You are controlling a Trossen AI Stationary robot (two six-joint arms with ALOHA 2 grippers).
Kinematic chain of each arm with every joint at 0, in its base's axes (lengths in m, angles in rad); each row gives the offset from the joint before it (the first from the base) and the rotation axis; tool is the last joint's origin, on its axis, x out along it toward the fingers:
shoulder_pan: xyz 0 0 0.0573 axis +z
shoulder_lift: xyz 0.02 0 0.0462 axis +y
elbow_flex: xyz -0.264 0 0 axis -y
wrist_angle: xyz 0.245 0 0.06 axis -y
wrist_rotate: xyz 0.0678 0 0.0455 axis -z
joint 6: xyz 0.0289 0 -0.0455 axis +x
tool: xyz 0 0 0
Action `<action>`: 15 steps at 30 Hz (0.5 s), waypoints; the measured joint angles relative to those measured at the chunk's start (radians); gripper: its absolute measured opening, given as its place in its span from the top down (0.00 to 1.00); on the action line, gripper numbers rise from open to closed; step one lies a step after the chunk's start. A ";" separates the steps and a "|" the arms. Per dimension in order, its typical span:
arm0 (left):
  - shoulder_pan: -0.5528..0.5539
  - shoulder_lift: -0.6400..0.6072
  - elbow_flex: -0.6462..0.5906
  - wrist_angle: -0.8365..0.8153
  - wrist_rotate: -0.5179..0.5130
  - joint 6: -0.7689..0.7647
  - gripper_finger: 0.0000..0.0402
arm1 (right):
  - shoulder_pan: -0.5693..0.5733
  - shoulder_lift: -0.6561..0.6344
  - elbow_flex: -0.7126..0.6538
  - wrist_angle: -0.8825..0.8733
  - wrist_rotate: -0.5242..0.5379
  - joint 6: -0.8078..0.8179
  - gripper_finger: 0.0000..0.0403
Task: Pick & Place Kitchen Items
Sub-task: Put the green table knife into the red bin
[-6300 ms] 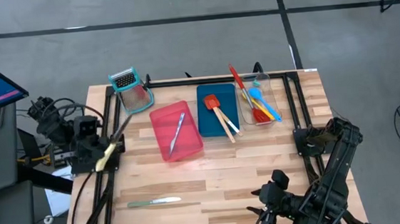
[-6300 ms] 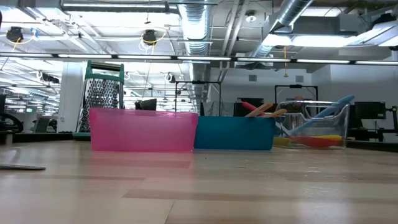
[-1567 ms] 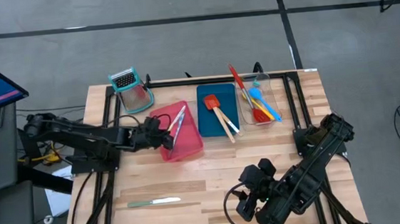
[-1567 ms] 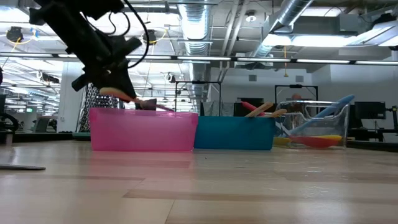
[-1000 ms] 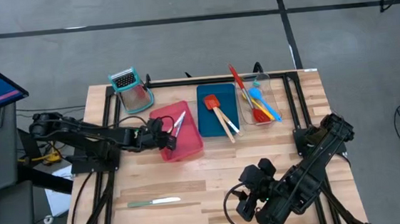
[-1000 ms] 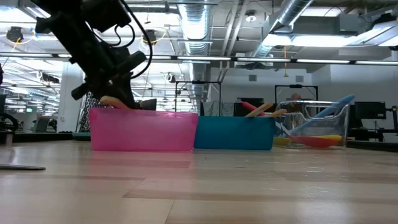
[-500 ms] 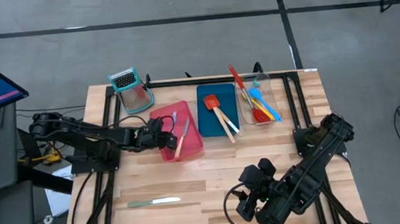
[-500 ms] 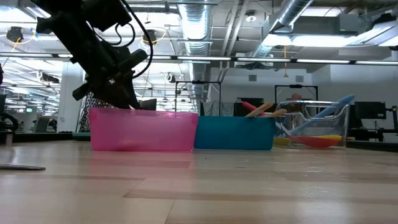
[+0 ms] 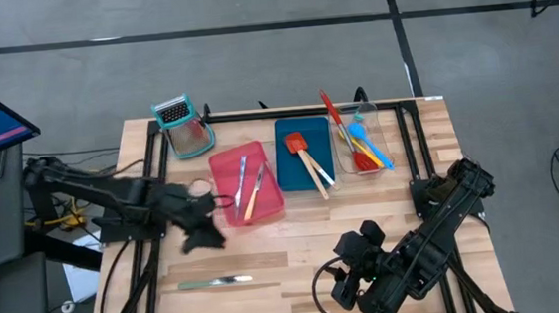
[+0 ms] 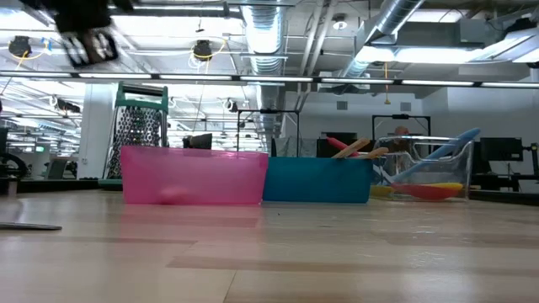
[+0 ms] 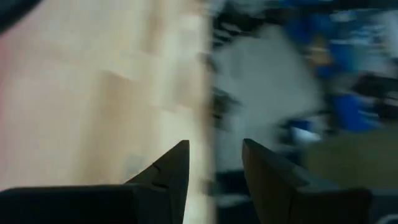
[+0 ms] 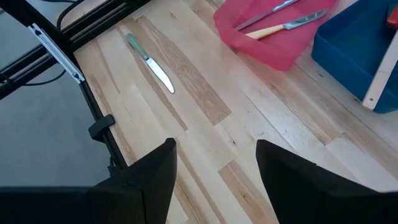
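Observation:
My left gripper point(image 9: 201, 238) is open and empty above the table, near and left of the pink tray point(image 9: 226, 213); it also shows high in the low view point(image 10: 84, 38). Two slim knives lie in the pink tray: a cream-handled one point(image 9: 255, 190) and a pale one point(image 9: 240, 175). A green-handled knife point(image 9: 214, 282) lies flat on the table near the front edge. My right gripper point(image 9: 337, 287) is open and empty near the front edge, right of the green-handled knife point(image 12: 149, 62).
A blue tray point(image 9: 287, 166) holds two wooden-handled spatulas. A clear tray point(image 9: 383, 133) holds red, yellow and blue spoons. A teal-framed grater point(image 9: 185, 124) stands at the far left. Bare wood lies between the trays and the front edge.
My left gripper has let go of the cream-handled knife, which now lies in the pink tray beside the other knife. The gripper has then swung quickly up and away from the tray, toward the table's near left.

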 joint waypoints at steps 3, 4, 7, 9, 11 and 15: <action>-0.128 -0.093 0.000 0.043 0.029 -0.129 0.68 | 0.000 0.000 0.000 0.000 0.000 0.000 0.46; -0.179 -0.118 0.000 0.075 0.030 -0.180 0.68 | 0.000 0.000 0.000 0.000 0.000 0.000 0.46; -0.336 -0.158 0.000 0.242 -0.052 -0.311 0.68 | 0.000 0.000 0.000 0.000 0.000 0.000 0.46; -0.433 -0.158 0.000 0.370 -0.169 -0.340 0.69 | 0.000 0.000 0.000 0.000 0.000 0.000 0.46; -0.512 -0.142 0.000 0.495 -0.308 -0.337 0.69 | 0.000 0.000 0.000 0.001 0.000 0.000 0.46; -0.607 -0.084 0.000 0.662 -0.524 -0.321 0.69 | 0.000 0.000 0.000 0.001 0.000 0.000 0.46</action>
